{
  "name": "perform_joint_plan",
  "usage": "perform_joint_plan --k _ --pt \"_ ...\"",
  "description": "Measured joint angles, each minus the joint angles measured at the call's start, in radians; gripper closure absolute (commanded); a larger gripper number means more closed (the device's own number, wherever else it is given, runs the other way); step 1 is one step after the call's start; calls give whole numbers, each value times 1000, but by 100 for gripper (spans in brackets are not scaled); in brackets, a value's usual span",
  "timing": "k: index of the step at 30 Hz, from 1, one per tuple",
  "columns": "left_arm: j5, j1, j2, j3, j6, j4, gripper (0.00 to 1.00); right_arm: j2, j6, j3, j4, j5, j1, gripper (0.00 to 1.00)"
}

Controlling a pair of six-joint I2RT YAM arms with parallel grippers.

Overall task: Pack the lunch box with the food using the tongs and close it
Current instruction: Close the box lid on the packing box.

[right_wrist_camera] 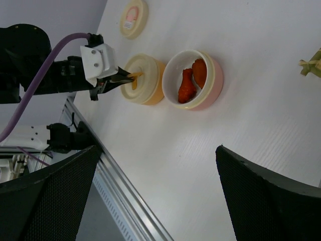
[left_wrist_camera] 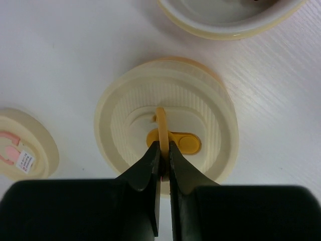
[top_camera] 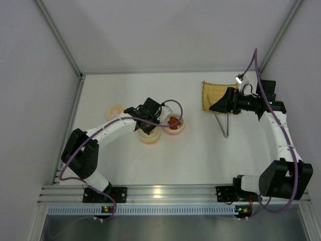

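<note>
Red food (right_wrist_camera: 186,88) sits in the pink bowl (right_wrist_camera: 214,93). Beside the bowl, the left end effector (left_wrist_camera: 164,146) pinches the lid handle (left_wrist_camera: 160,120). The right end effector (top_camera: 219,106) is spread apart, empty. The tongs (top_camera: 224,125) lie far from the bowl; packing looks not begun.

The right tool (top_camera: 216,103) hides the tongs' (top_camera: 224,126) upper ends.

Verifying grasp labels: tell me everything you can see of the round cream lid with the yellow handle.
The lid is round, cream, plastic-looking, with concentric ribbing around a raised rounded-rectangular centre. A yellow oval tab sits in that centre, and its thin yellow loop handle stands upright, pinched by the left end effector. The lid lies flat on a yellow-orange container on the white table, close beside the pink bowl; whether they touch is unclear.
</note>
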Motion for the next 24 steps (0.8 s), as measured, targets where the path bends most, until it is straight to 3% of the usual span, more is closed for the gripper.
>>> perform_joint_plan --k 15,24 --pt "66 18 -5 -106 460 209 100 0 -10 0 -1 0 0 1" --pt "108 126 86 -60 619 345 100 0 -19 0 -2 0 0 1"
